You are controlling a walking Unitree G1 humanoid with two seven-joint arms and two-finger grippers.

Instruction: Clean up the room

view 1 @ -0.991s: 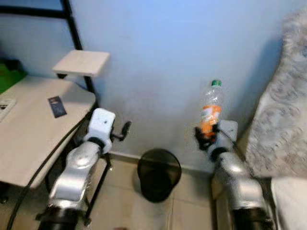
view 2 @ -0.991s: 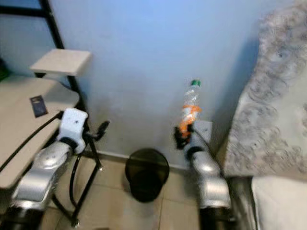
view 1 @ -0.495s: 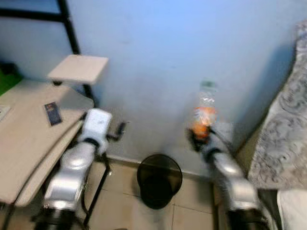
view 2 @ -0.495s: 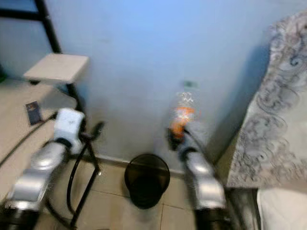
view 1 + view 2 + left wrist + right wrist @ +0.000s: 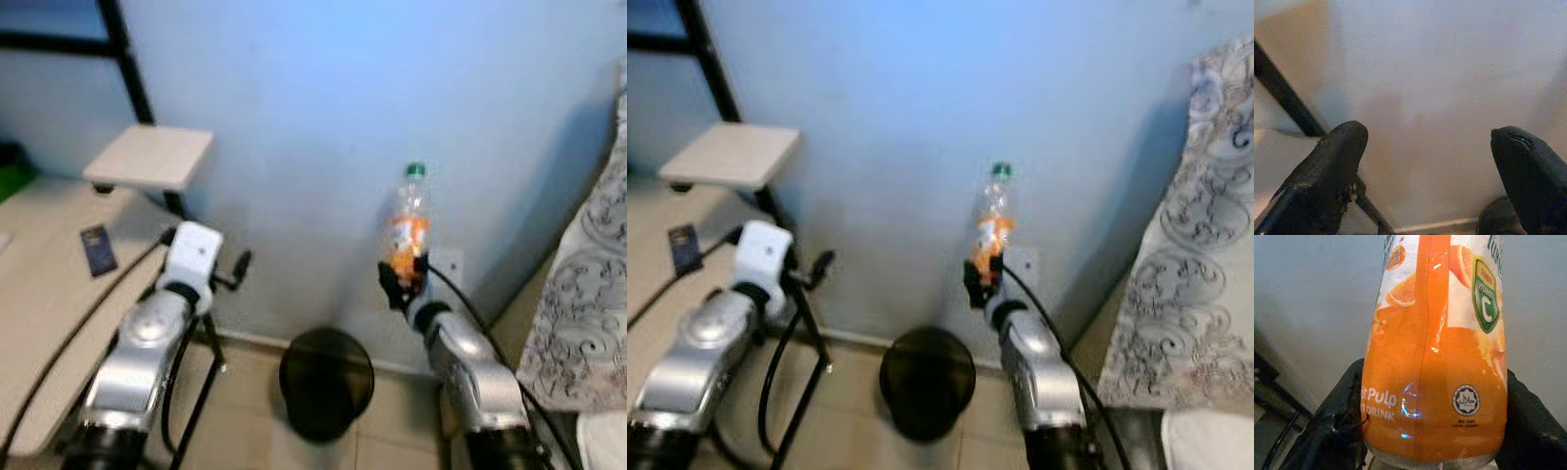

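A bottle (image 5: 409,225) was pinched by the right pincer (image 5: 402,284) at middle frame; the left pincer (image 5: 1430,171) was spread. Dropping it into the bin (image 5: 326,380) below probably came next.

The round black mesh wastebasket (image 5: 326,382) stands on the tiled floor against the pale blue wall (image 5: 323,108), its mouth open from above. A black metal frame leg (image 5: 201,387) flanks it on the left, and a grey patterned bedspread (image 5: 588,313) hangs well to its right.

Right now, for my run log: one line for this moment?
right gripper: shut on bottle, upright | left gripper: open, idle | bin: on floor
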